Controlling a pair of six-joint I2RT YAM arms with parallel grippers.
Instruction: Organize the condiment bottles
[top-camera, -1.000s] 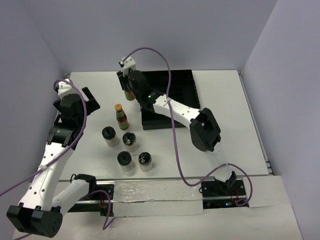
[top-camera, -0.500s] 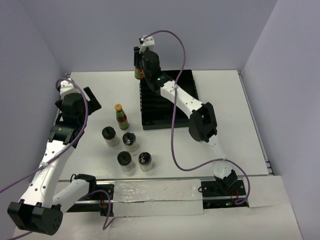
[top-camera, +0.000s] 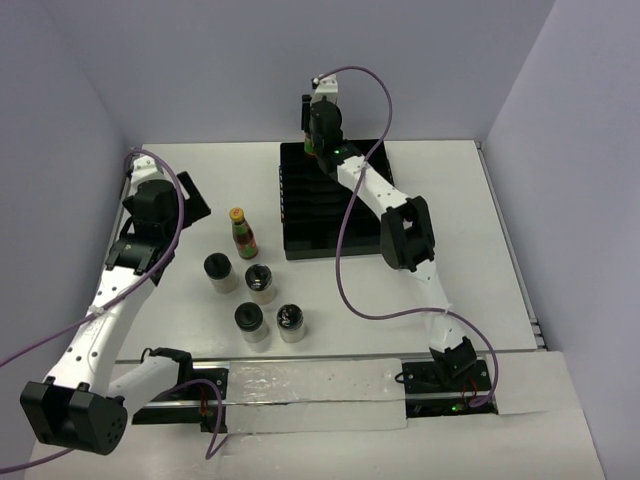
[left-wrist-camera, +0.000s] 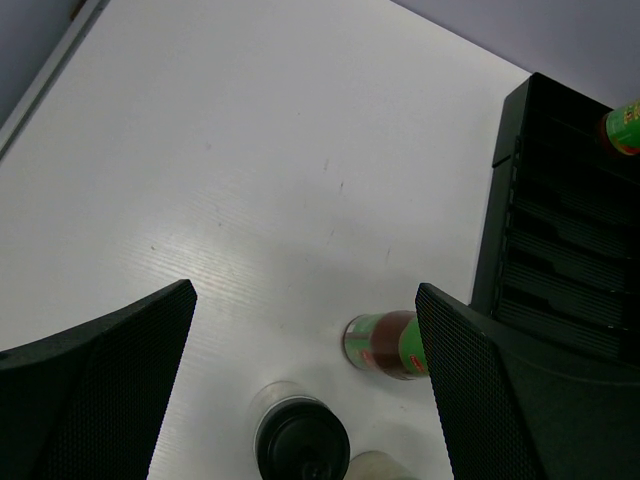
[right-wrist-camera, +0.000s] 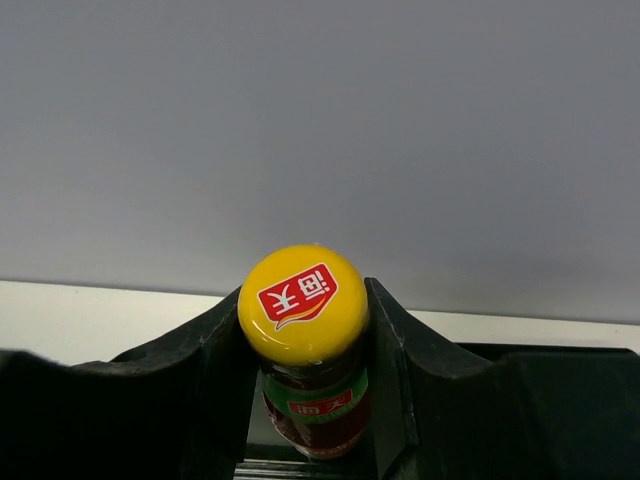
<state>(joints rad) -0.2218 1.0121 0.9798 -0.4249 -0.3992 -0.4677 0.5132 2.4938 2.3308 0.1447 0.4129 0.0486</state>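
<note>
Gripped sauce bottle (right-wrist-camera: 305, 320) rearward, base hidden

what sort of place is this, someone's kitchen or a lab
Probably a robot lab bench, not a kitchen: a white table boxed in by plain walls, two cabled robot arms bolted at its near edge, and a black slotted tray.

We saw a left arm (top-camera: 100, 320) and a right arm (top-camera: 368, 190) built of white shells with black joint housings. Purple cables (top-camera: 358, 69) looped along each. The left arm's fingers (left-wrist-camera: 95, 385) were black and finely mesh-textured.
</note>
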